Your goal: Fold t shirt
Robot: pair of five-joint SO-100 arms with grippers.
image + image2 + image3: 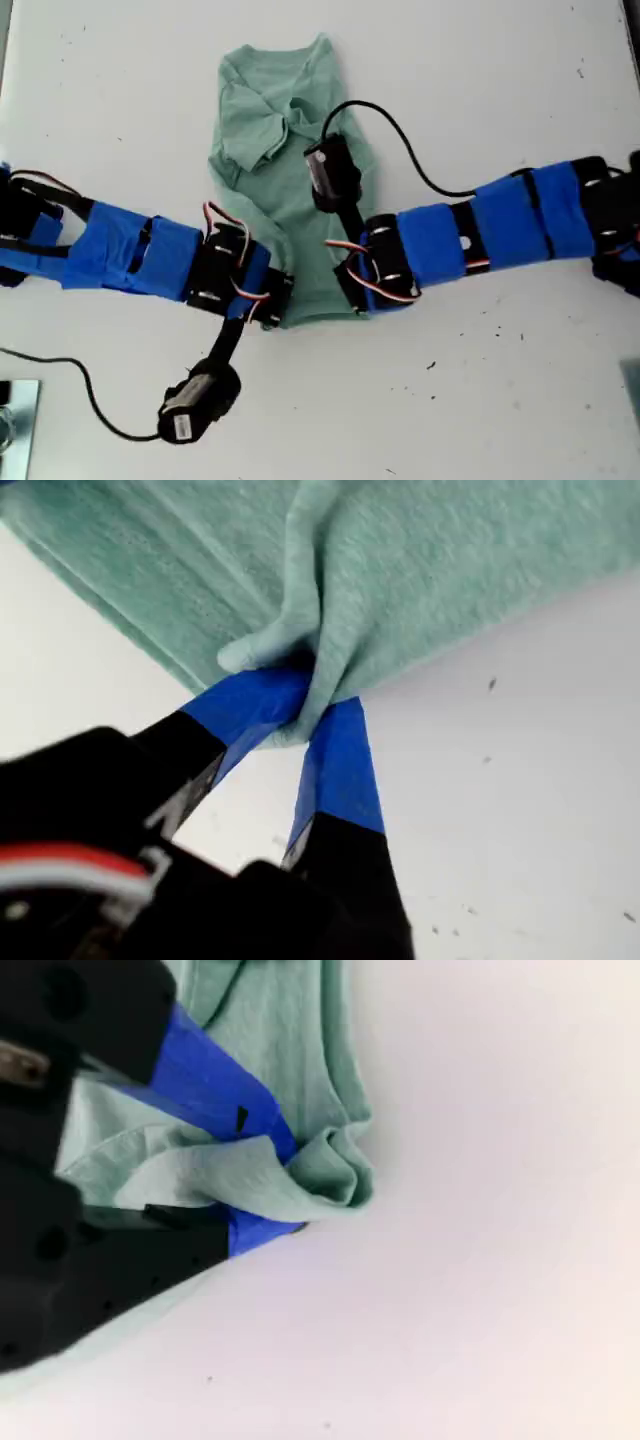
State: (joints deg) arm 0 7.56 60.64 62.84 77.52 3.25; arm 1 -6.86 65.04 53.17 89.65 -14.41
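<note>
White tabletop (520,80) fills the exterior view, lightly speckled with dark specks, and the t shirt (275,130) lies crumpled on it a little left of centre in that view, collar end toward the far edge and hem end toward the near edge. Two blue-taped arms reach in from the exterior view's left and right and meet at the garment's near end. My first gripper (305,705) has its blue-taped jaws clamped on a bunched fold of the t shirt (420,570) at the cloth's edge, just above bare table. My second gripper (285,1185) pinches a rolled corner of the t shirt (290,1040) between its jaws, the fabric puckered around them
</note>
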